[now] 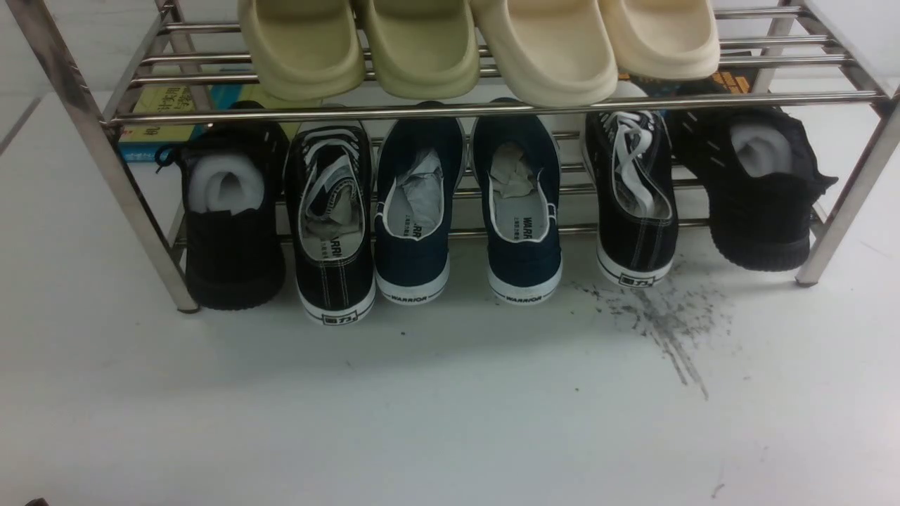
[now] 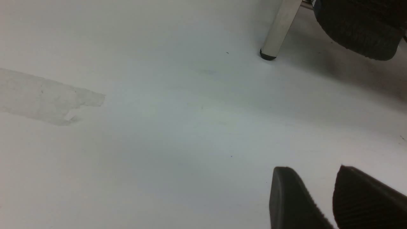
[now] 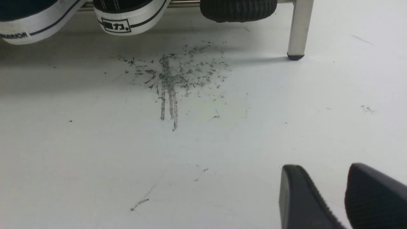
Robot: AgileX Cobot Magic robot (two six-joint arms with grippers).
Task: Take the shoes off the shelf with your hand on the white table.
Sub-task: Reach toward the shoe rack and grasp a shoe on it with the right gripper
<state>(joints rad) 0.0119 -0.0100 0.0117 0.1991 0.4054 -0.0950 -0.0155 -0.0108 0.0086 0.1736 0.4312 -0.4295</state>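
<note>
Front view: the shoes (image 1: 524,253) sit side by side in the middle of the lower tier of the shelf (image 1: 492,109). Their heels point out toward the bench (image 1: 450,422), and black lace-up sneakers (image 1: 334,232) flank them.

Left wrist view: the left jaws stand parted with nothing between them and the bench beneath. A shelf leg (image 2: 281,28) and a black ribbed sole (image 2: 359,31) lie well ahead of them.

Right wrist view: the right jaws are likewise parted and empty. Scuff streaks (image 3: 168,79) lie ahead of them, and beyond those, well apart, is one WARRIOR heel (image 3: 19,27).
</note>
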